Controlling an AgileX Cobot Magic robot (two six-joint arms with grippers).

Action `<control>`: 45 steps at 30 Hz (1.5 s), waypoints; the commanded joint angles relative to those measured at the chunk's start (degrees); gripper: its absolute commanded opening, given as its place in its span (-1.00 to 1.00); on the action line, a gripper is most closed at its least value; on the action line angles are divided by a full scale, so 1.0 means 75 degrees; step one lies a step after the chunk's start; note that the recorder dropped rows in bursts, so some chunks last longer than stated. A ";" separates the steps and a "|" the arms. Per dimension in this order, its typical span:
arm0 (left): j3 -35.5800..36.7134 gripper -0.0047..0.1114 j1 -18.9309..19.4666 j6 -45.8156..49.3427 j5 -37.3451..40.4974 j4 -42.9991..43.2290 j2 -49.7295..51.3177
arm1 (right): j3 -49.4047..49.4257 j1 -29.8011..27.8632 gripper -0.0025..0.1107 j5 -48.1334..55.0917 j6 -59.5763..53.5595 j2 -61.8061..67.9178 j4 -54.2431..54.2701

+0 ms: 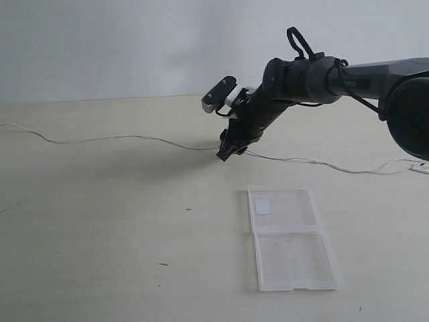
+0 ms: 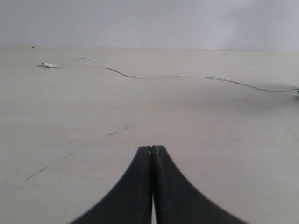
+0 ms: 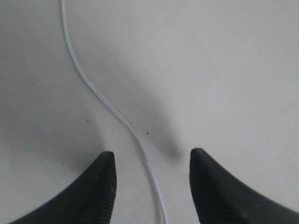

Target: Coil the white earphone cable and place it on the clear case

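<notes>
The white earphone cable lies stretched out across the table from the left edge to the right edge. My right gripper reaches in from the right and hovers over its middle. It is open, and the cable runs between the two fingertips without touching them. The clear case lies opened flat in front of that gripper, with a white sticker in its far half. My left gripper is shut on nothing, high over bare table, with the cable and its plug end lying well beyond it.
The right arm stretches in from the right edge. A thicker white bit of the cable lies at the far right. A pale wall stands behind the table.
</notes>
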 commanded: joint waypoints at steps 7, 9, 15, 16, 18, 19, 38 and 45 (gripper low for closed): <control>0.0018 -0.92 0.0016 -0.0025 -0.0062 0.0016 -0.0033 | -0.0040 0.0011 -0.47 0.0009 0.0989 0.0239 -0.0526; 0.0018 -0.92 0.0016 -0.0025 -0.0062 0.0016 -0.0033 | -0.0040 0.0011 -0.87 0.0298 0.1148 0.0322 -0.1158; 0.0018 -0.92 0.0016 -0.0025 -0.0062 0.0016 -0.0033 | -0.0058 0.0011 -0.96 0.0537 0.1148 0.0028 -0.1334; 0.0018 -0.92 0.0016 -0.0025 -0.0062 0.0016 -0.0033 | -0.0059 0.0011 -0.96 0.0522 0.1148 -0.0113 -0.1316; 0.0018 -0.92 0.0016 -0.0025 -0.0062 0.0016 -0.0033 | -0.0059 0.0011 -0.96 0.0455 0.1148 -0.0551 -0.1279; 0.0018 -0.92 0.0016 -0.0025 -0.0062 0.0016 -0.0033 | -0.0059 0.0011 -0.96 0.0455 0.1148 -0.0768 -0.1262; 0.0018 -0.92 0.0016 -0.0025 -0.0062 0.0016 -0.0033 | -0.0059 -0.0052 -0.96 -0.0369 0.0808 -0.0154 -0.1162; 0.0018 -0.92 0.0016 -0.0025 -0.0062 0.0016 -0.0033 | -0.0059 -0.0052 -0.96 -0.0287 0.0808 0.0093 -0.1193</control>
